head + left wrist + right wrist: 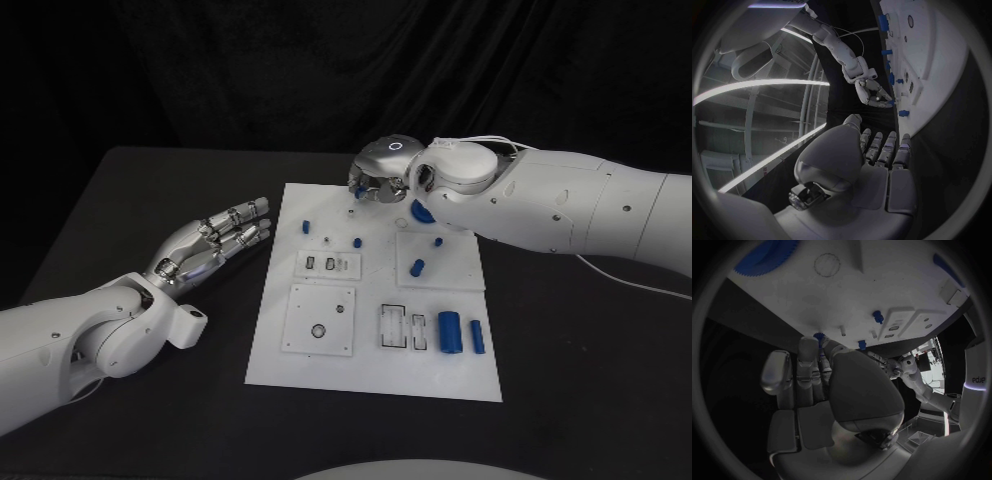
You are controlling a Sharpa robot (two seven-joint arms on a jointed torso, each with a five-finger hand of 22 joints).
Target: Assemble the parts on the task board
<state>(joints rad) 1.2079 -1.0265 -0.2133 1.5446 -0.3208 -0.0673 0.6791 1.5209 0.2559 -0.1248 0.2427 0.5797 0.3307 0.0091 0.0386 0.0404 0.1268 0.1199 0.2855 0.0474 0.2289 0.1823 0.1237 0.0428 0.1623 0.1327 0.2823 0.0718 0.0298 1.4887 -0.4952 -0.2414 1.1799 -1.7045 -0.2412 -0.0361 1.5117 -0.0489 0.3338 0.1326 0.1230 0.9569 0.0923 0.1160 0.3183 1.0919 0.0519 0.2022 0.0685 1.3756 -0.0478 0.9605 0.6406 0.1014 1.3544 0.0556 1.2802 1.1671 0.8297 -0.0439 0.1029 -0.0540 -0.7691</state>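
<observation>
The white rectangular task board [378, 345] lay mid-frame, several small blue parts [449, 333] loose, assembly seemingly early; the silver right hand [379, 178] pinched a small blue piece [819, 337] at its upper edge; the silver left hand [214, 243] rested open, empty, at the board's left.

— What colours do you see on the counter [144, 200]?
— It's black; your board [375, 375] is plain white, and the small parts [449, 332] on it are blue.
— And the hands?
— Your left hand [214, 243] and right hand [381, 172] are silver, on white arms [577, 205].
</observation>
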